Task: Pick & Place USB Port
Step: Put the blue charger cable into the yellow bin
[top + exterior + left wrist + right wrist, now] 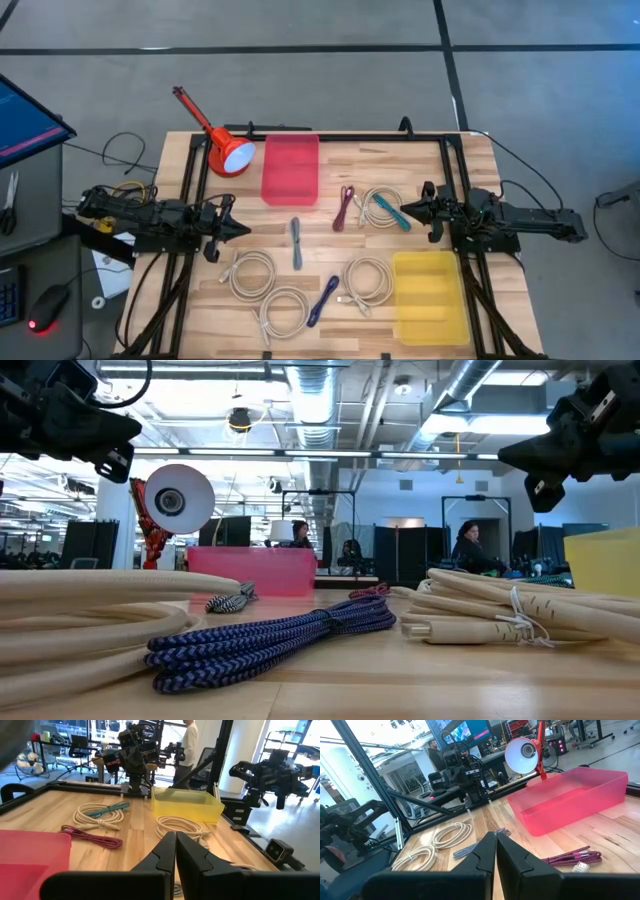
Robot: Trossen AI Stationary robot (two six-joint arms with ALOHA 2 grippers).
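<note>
Cables lie across the bench. Right pincer, pressed together and empty, has the teal cable just at nine o'clock, lying diagonally; left pincer, also pressed together, waits farther off.

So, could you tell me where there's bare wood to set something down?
Bare wood lies between the pink bin and the table's right frame, above the teal cable, and along the front edge beside the yellow bin. The middle is crowded with coiled cream cables, grey cable and blue cable.
</note>
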